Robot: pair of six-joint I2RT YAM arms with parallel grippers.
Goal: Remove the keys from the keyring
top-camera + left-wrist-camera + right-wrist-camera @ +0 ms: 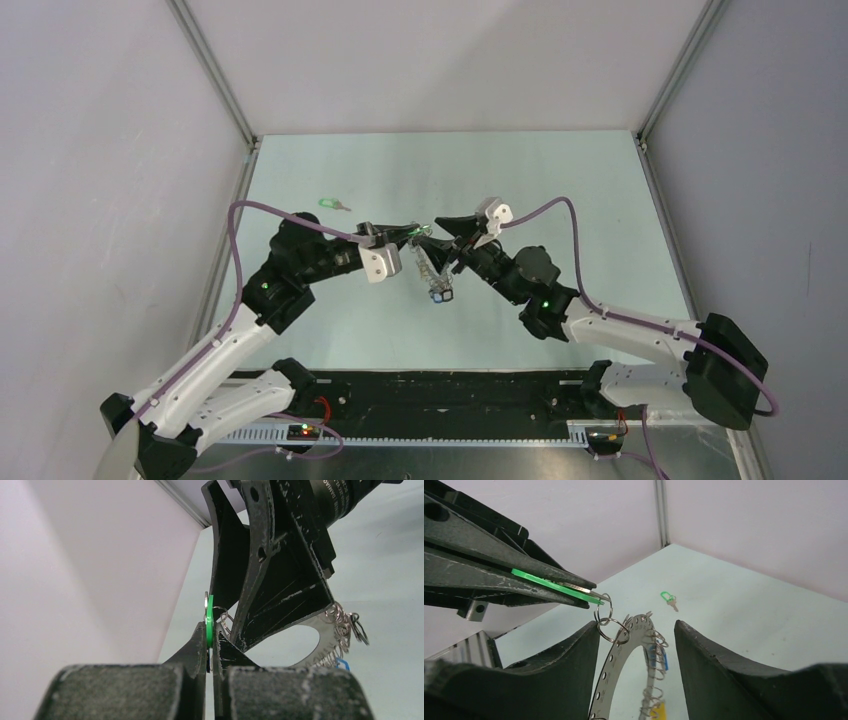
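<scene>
The keyring (610,677), a flat silvery ring fringed with small split rings, hangs in the air between the two arms (430,272). My left gripper (211,630) is shut on the green head of a key (210,615) that joins the keyring through two small split rings (610,625). My right gripper (636,625) is open, and the keyring hangs between its fingers (574,655), close to the left one. A blue-headed key (663,657) and a yellow-headed key (659,711) hang on the ring's far side. The keyring also shows in the left wrist view (325,645).
A loose green-headed key (330,204) lies on the pale green table at the back left, also seen in the right wrist view (667,597). White walls and metal frame posts (215,85) bound the table.
</scene>
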